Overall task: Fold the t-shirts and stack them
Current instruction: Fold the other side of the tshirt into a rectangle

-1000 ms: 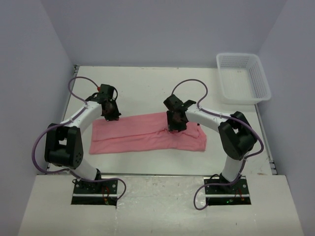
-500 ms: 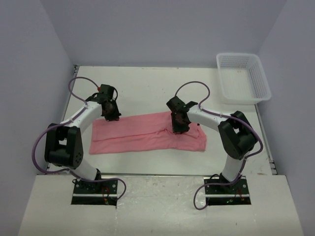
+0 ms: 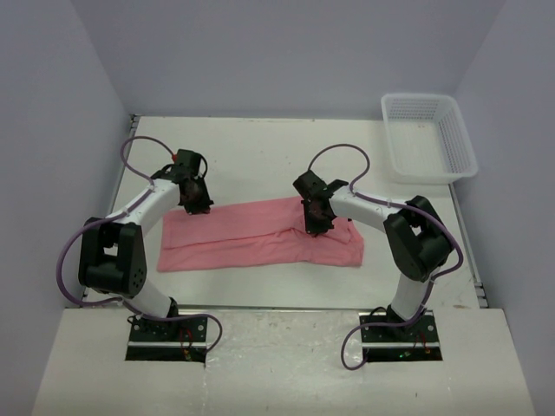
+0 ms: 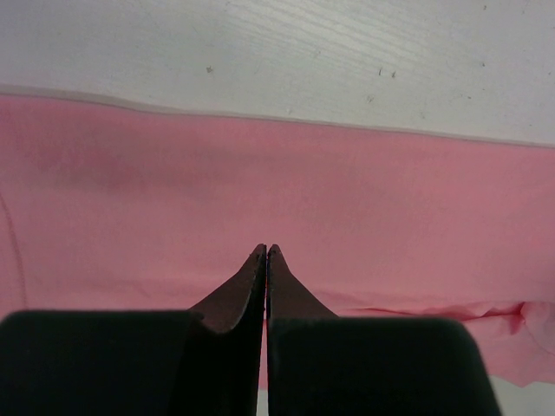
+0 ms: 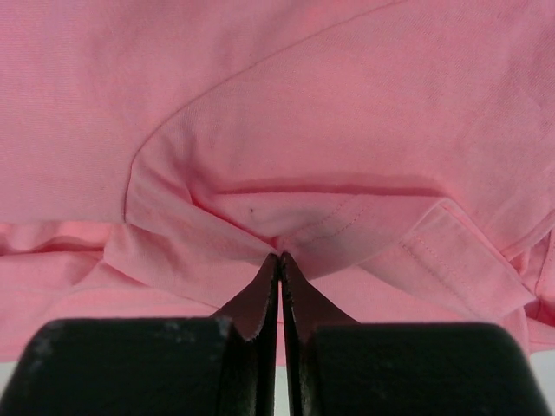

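Because the plain salmon-pink thin-fabric t-shirt (image 3: 260,238) lies lengthwise left to right on the white counter (image 3: 260,156), we find our right end effector (image 5: 279,258) clamped on a puckered fold right of centre, our left end effector (image 4: 265,251) closed at its far-left corner.

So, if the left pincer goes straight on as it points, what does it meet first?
The shirt: the shut left pincer aims at the pink cloth. It may be touching it; depth is unclear.

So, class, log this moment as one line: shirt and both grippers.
t-shirt: lying partly folded | left gripper: shut, near its far-left edge | right gripper: shut, pinching puckered fabric
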